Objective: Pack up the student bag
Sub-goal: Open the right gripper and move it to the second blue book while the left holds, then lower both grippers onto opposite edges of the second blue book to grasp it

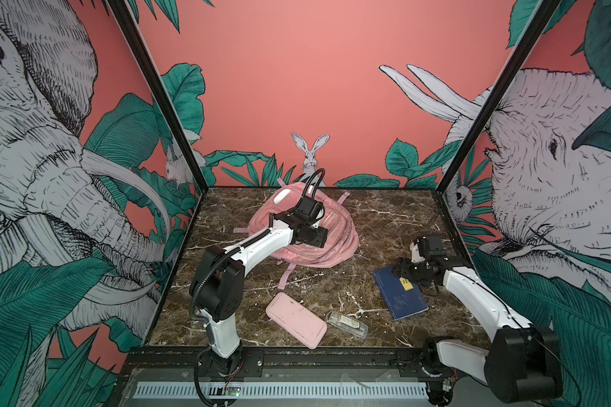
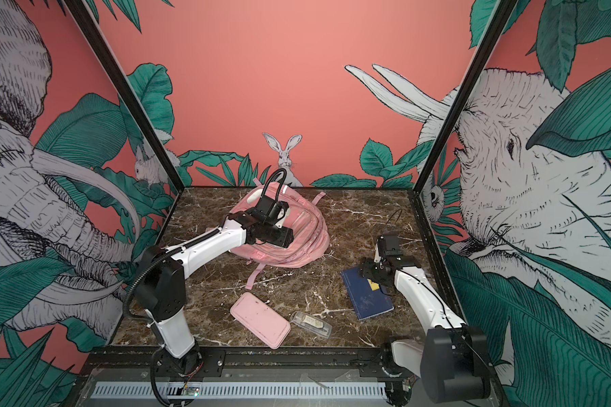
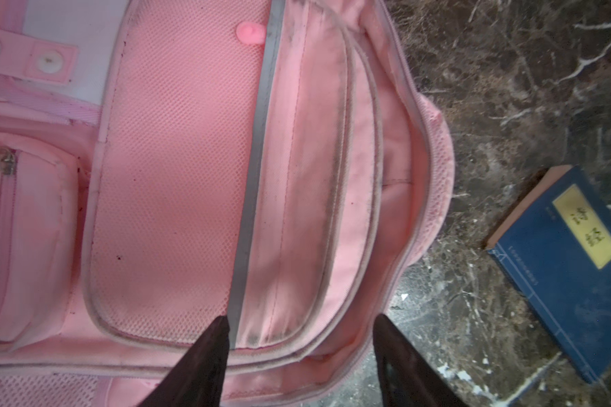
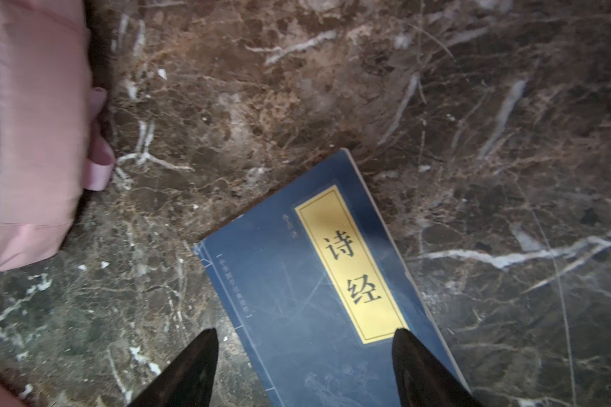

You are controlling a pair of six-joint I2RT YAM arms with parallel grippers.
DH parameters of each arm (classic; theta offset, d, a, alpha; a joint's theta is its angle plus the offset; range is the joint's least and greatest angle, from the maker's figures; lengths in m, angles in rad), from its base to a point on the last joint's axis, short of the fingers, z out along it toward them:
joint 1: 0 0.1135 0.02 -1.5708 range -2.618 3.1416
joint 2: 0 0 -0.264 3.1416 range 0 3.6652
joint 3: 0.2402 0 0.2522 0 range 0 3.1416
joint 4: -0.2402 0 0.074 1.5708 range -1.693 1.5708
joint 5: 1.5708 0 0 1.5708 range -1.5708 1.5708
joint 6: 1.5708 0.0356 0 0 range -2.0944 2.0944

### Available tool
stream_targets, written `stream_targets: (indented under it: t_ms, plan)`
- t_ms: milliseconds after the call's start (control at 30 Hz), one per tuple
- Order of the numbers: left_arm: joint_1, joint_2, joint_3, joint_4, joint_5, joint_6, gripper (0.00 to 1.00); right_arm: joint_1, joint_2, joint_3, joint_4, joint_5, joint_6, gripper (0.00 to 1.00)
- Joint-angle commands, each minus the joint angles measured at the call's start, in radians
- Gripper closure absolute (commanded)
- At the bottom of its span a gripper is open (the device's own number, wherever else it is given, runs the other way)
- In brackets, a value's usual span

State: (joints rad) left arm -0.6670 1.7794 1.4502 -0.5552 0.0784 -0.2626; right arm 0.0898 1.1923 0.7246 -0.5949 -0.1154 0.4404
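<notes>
The pink student bag (image 1: 336, 246) (image 2: 307, 243) lies flat at the back middle of the marble table. My left gripper (image 3: 301, 319) (image 1: 316, 220) hovers above it, open, with nothing between its fingers. In the left wrist view the student bag (image 3: 177, 176) shows a mesh front panel, a grey strip and a gaping zipped mouth along its edge. A blue book (image 1: 401, 299) (image 2: 369, 299) (image 3: 572, 275) with a yellow title label lies flat at the right. My right gripper (image 4: 304, 331) (image 1: 401, 269) hangs open just over the book's (image 4: 297, 282) far end, holding nothing.
A flat pink pencil pouch (image 1: 295, 320) (image 2: 260, 320) lies near the front edge, with a small clear plastic case (image 1: 348, 324) (image 2: 311, 324) beside it. A bag strap (image 1: 286, 278) trails toward the front. Patterned walls enclose the table on three sides.
</notes>
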Motion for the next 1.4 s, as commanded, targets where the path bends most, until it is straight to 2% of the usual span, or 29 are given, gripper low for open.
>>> stream_targets:
  t_ms: [0, 267, 467, 733, 933, 1200, 1367]
  plan:
    - [-0.065, -0.062, -0.001, -0.036, 0.042, -0.004, 0.29, -0.028, -0.005, -0.029, 0.007, 0.117, 0.039, 0.19]
    - [-0.249, 0.000, -0.031, 0.024, 0.118, -0.075, 0.25, -0.102, 0.080, -0.058, 0.072, 0.035, 0.045, 0.19]
    - [-0.311, 0.049, -0.082, 0.144, 0.190, -0.185, 0.27, -0.116, 0.152, -0.063, 0.117, -0.111, 0.033, 0.22]
    - [-0.315, 0.111, -0.107, 0.207, 0.226, -0.292, 0.29, -0.103, 0.148, -0.109, 0.133, -0.229, 0.057, 0.27]
    - [-0.316, 0.151, -0.120, 0.241, 0.240, -0.363, 0.30, -0.047, 0.047, -0.161, 0.116, -0.239, 0.115, 0.27]
    - [-0.313, 0.189, -0.118, 0.234, 0.248, -0.391, 0.31, 0.069, -0.032, -0.201, 0.114, -0.261, 0.203, 0.28]
    - [-0.307, 0.188, -0.136, 0.238, 0.254, -0.395, 0.32, 0.090, -0.047, -0.163, 0.043, -0.235, 0.157, 0.28]
